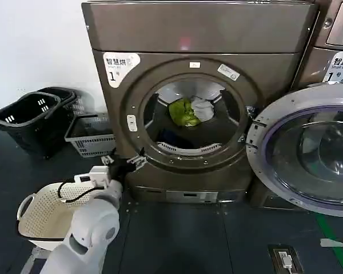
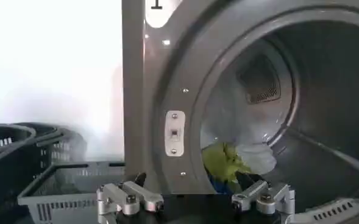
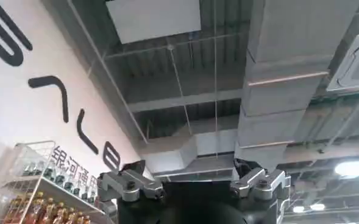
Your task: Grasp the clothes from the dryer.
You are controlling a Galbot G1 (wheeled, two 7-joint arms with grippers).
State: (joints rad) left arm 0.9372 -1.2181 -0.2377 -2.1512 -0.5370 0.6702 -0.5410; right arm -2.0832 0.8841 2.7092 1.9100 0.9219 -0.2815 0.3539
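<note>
One open left gripper before dryer

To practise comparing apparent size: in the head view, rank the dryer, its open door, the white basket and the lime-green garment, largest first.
1. dryer
2. open door, though cut off at the frame edge
3. white basket, partly hidden by the left arm
4. lime-green garment
</note>
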